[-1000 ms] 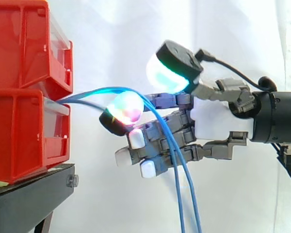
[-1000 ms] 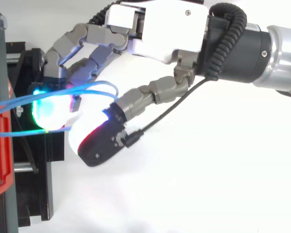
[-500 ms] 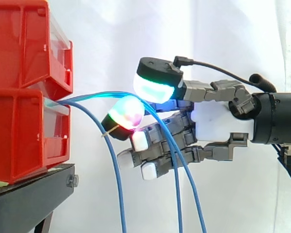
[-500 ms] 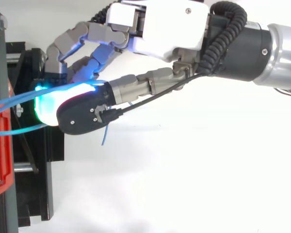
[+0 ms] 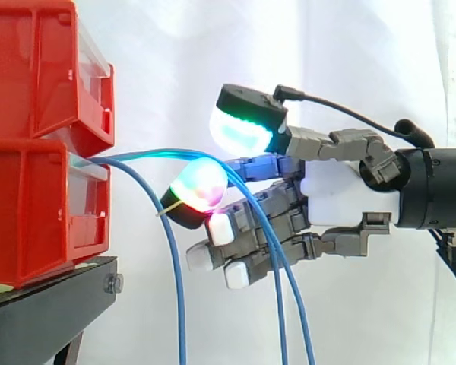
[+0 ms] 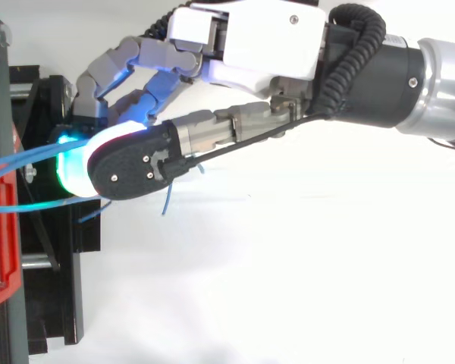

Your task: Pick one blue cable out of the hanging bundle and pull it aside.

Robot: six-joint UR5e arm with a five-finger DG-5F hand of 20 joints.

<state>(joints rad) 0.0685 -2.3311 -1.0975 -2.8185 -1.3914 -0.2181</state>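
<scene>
Curling round two strands of the blue cable bundle (image 5: 148, 154) at centre frame, the hand (image 5: 342, 190) looks mid-pick, its glowing pads set above and below the arch. A third strand (image 5: 179, 296) hangs free at lower left. Next, it probably must shed one strand, then draw rightward, away from the red bins (image 5: 38, 190) on the black stand (image 5: 45, 304).
</scene>
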